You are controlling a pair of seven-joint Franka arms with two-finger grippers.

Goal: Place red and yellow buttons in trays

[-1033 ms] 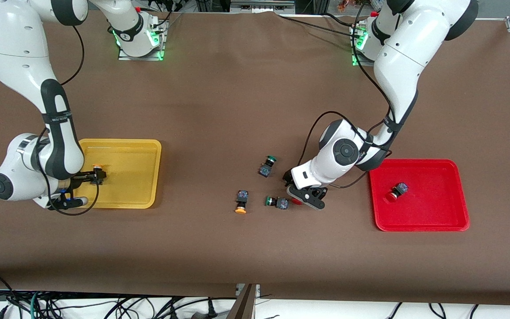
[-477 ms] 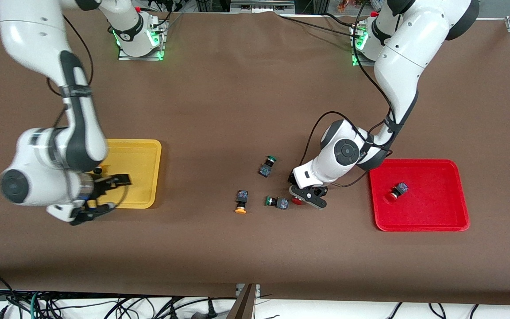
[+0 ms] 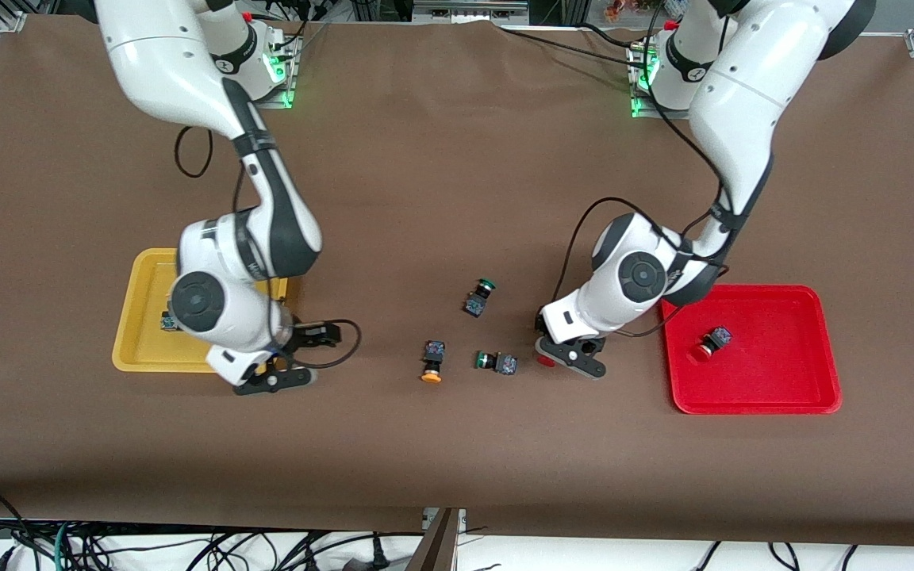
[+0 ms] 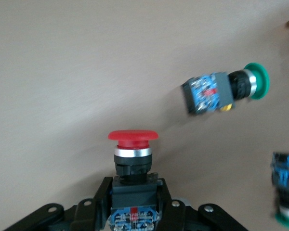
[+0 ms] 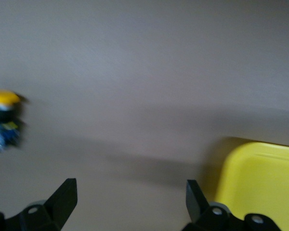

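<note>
Left pincer [image 4: 134, 204] clenched on red-capped dark-bodied push-button [image 4: 133, 159]; seemingly shallow hold risks dropping it. Right pincer [image 5: 130, 204] released.

White arms, black joints, black cables, green base lights.

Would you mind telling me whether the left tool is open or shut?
Shut: the left tool clamps the dark body of a red button, its fingers pressed against both sides.
</note>
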